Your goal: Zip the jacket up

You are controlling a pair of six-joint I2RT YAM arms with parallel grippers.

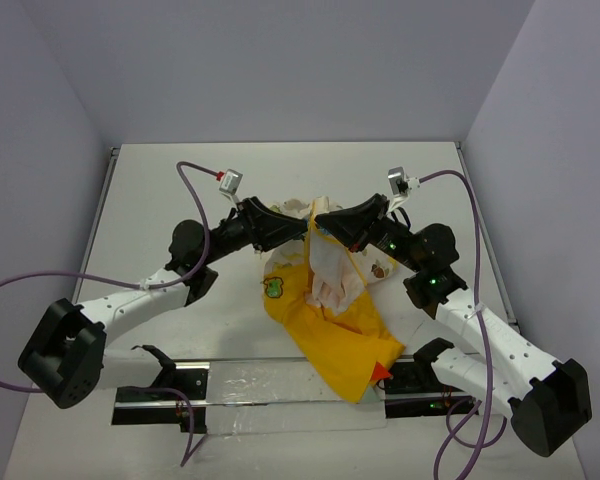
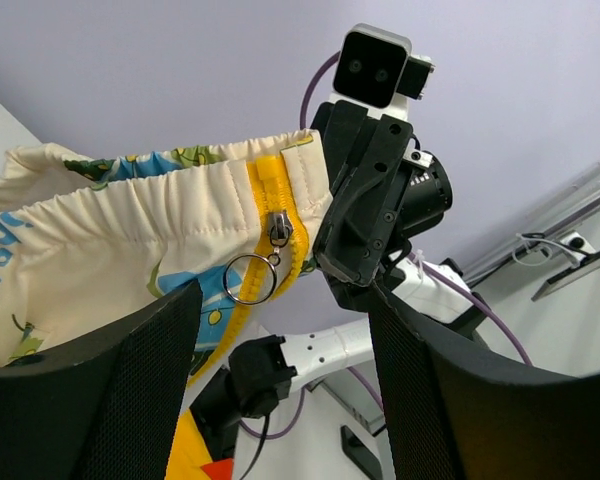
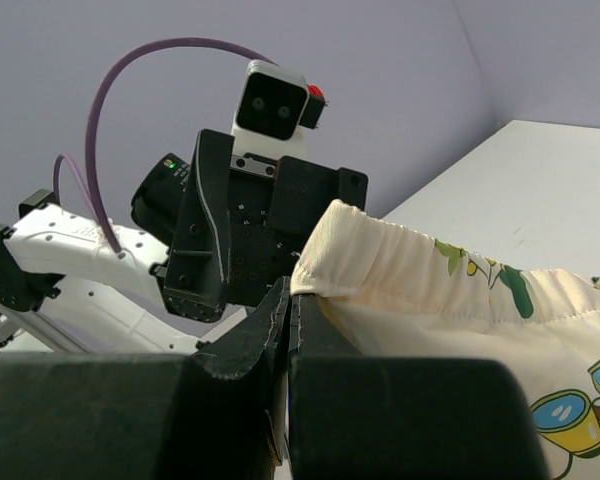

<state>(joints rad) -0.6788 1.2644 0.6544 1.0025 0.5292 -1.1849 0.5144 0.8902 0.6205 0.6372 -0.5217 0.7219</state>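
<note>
Black fingers [image 2: 110, 400] of the left gripper [image 2: 285, 320] fill the bottom of its wrist view. They stand wide apart and nothing is between them. Just beyond them hangs the cream printed hem of the jacket [image 2: 130, 230], with the yellow zipper [image 2: 265, 185], its slider [image 2: 280, 232] and a metal ring [image 2: 248, 278]. In its own view the right gripper [image 3: 290, 325] has both fingers pressed together on the edge of that cream hem. From above, the jacket is in the middle of the table [image 1: 160, 190], between the two arms. Its top is raised and its yellow part lies toward the near edge.
</note>
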